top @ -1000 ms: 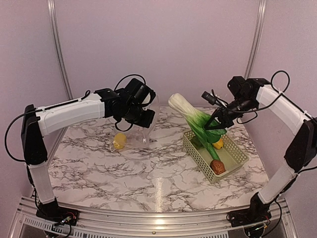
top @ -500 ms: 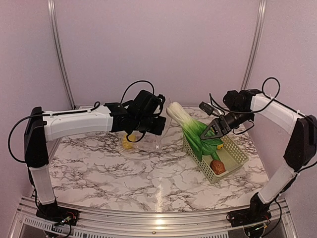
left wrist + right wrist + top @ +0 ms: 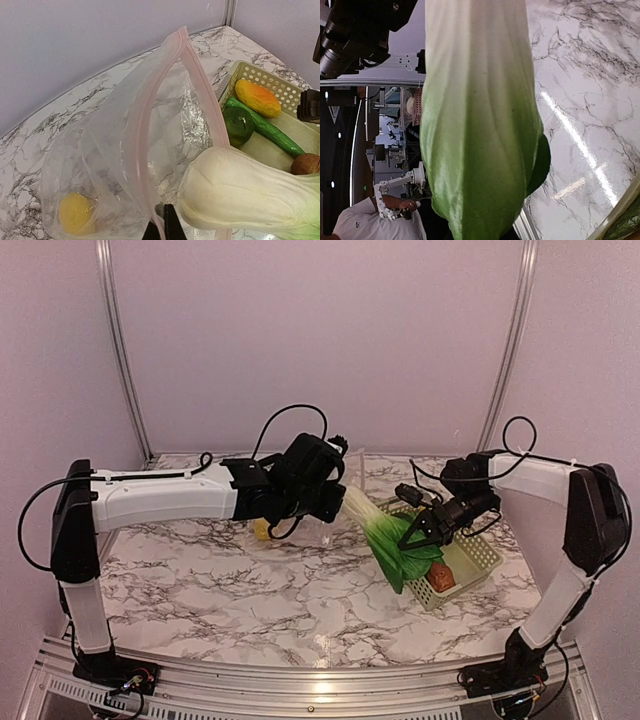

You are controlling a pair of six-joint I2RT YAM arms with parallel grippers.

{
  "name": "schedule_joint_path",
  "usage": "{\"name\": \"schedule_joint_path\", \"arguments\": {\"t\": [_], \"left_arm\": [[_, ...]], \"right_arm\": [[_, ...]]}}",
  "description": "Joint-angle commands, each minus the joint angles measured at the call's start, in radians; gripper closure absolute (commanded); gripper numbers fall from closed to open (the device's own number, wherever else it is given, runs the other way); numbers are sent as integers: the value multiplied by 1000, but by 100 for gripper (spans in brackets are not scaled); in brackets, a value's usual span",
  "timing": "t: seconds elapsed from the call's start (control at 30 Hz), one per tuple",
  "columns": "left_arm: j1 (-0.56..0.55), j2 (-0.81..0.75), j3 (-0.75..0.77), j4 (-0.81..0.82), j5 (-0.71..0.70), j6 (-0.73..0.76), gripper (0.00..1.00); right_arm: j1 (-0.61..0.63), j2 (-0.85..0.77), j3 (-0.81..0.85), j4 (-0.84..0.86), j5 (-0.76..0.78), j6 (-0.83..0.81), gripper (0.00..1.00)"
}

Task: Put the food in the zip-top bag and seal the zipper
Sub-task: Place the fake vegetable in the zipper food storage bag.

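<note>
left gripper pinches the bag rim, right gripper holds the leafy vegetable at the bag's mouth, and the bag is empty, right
Not empty: the left wrist view shows a yellow round fruit in the bottom of the zip-top bag. The rest stands: the left gripper pinches the rim and the right gripper holds the leafy vegetable at the mouth.

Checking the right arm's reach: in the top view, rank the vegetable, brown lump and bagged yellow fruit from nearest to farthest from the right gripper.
1. Vegetable: clamped in the right gripper itself.
2. Brown lump: just below it in the view, in the basket.
3. Yellow fruit: far left, inside the bag.
</note>
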Motion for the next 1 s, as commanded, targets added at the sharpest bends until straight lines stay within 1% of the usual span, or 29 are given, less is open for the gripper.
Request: {"name": "schedule_joint_path", "arguments": {"t": [0.0, 0.17, 0.3, 0.4, 0.47, 0.53, 0.57, 0.63, 0.73, 0.77, 0.8, 0.83, 0.9, 0.97], "left_arm": [[-33, 43, 35, 6, -61, 109, 100], [-85, 98, 74, -32, -80, 210, 100], [-104, 102, 63, -22, -85, 221, 100], [-117, 102, 54, -24, -78, 249, 100], [-126, 100, 47, -28, -71, 248, 100], [-136, 101, 48, -33, -62, 251, 100], [-141, 101, 48, -35, -57, 254, 100], [-145, 100, 52, -38, -53, 252, 100], [-145, 102, 64, -48, -38, 250, 100], [-145, 101, 67, -50, -36, 247, 100], [-145, 101, 69, -50, -34, 245, 100], [-145, 99, 71, -50, -31, 245, 100], [-145, 99, 78, -53, -27, 240, 100], [-145, 97, 83, -57, -27, 234, 100]], "right_arm": [[-7, 3, -16, 40, -45, 64, 100], [-25, 35, 1, 71, -83, 112, 100], [-25, 61, 6, 115, -114, 183, 100], [-21, 93, -1, 143, -164, 261, 100], [-18, 108, 0, 224, -203, 343, 100], [-6, 126, 14, 272, -235, 404, 97], [1, 136, 23, 296, -255, 430, 93], [7, 148, 10, 390, -320, 536, 85], [17, 157, -56, 646, -436, 794, 81], [20, 159, -74, 709, -455, 867, 79], [20, 160, -79, 743, -459, 899, 76], [20, 158, -72, 751, -455, 899, 71], [22, 150, -50, 752, -447, 890, 53], [24, 139, -30, 751, -443, 883, 31]]}}
